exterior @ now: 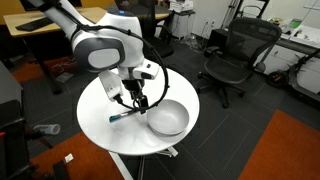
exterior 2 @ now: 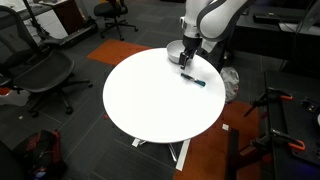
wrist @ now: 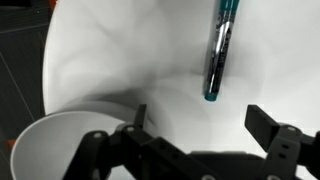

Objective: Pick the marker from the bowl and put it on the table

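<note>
Marker [exterior: 122,116]: slim dark stick with a teal-blue section; lies flat on the table, outside the bowl and near its rim, apart from it in the wrist view [wrist: 218,50].
Bowl [exterior: 168,121]: round, plain white; stands upright, mouth up, close to the table's edge.
Table [exterior 2: 150,105]: round, white top on a white pedestal; carries both.

Marker [exterior 2: 195,80] on the round table [exterior 2: 150,115]
It lies flat near the white top's far edge, just beside the gripper [exterior 2: 186,66]; the bowl [exterior 2: 174,50] sits behind, partly hidden by the arm [exterior 2: 215,20].
</note>
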Controlling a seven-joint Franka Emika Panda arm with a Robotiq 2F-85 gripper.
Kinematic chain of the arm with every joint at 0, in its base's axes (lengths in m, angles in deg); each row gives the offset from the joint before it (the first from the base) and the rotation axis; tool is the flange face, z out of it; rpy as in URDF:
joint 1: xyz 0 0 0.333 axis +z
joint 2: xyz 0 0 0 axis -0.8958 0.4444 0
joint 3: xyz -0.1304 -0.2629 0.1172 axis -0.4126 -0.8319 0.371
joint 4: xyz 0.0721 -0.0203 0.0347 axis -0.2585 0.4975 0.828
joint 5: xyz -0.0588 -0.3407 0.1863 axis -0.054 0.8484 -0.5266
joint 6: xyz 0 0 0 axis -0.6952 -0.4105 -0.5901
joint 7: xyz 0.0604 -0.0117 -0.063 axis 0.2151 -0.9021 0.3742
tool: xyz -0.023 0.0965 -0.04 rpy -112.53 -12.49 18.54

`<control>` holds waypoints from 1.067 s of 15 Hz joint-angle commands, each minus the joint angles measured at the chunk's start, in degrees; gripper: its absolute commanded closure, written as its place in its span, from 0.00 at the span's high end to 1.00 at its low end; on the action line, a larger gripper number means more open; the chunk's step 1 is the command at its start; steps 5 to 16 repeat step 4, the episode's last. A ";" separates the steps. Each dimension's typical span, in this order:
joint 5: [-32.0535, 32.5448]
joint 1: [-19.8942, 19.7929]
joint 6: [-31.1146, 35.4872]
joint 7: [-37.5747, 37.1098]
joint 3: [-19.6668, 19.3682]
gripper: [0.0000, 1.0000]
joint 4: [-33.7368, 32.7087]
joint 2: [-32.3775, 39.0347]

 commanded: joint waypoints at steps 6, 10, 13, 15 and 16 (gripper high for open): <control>0.09 -0.63 -0.20 0.26 0.66 1.00 -0.47 -0.03; 0.09 -0.63 -0.20 0.26 0.66 1.00 -0.47 -0.03; 0.09 -0.63 -0.20 0.26 0.66 1.00 -0.47 -0.03; 0.09 -0.63 -0.20 0.26 0.66 1.00 -0.47 -0.03; 0.09 -0.63 -0.20 0.26 0.66 1.00 -0.47 -0.03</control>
